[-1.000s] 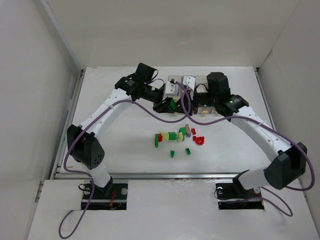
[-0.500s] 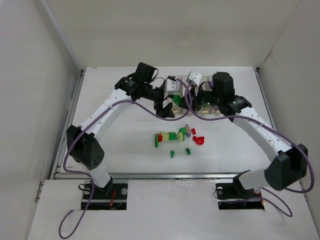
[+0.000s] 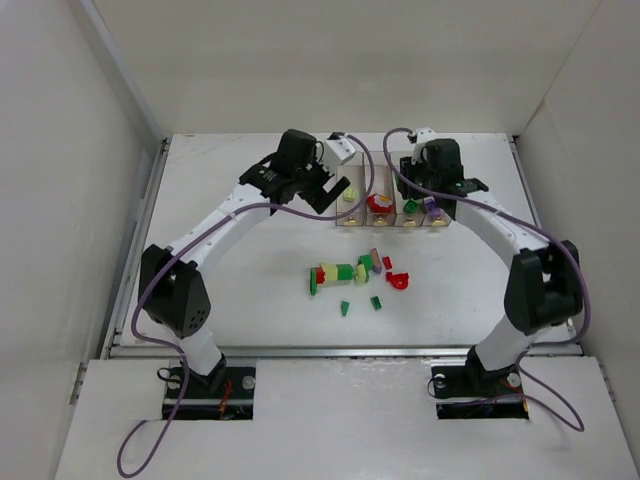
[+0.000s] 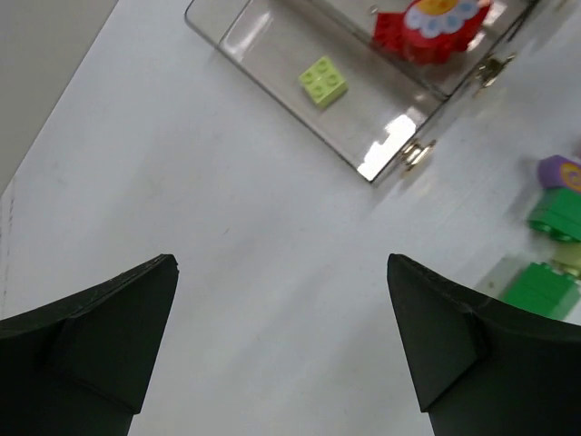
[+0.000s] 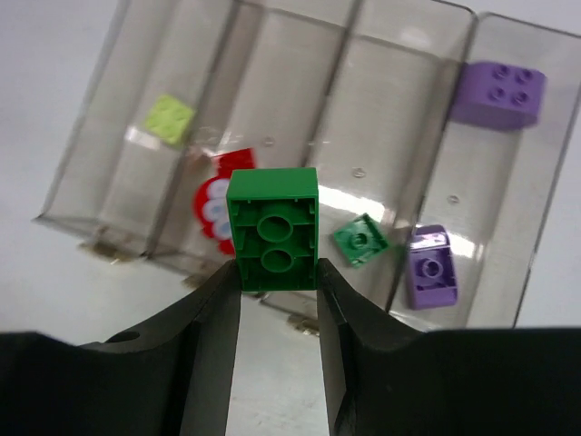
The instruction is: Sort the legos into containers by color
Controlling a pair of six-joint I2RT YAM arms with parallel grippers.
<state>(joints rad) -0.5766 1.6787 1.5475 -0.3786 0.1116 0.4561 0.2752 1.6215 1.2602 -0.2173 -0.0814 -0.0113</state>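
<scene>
Plainly, right gripper pinches a green brick, hollow underside showing two round sockets; left gripper gapes.

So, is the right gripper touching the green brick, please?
Touching. In the right wrist view, the right gripper clamps the green brick between both fingers.

Pinched between fingers: green brick, over containers.
</scene>
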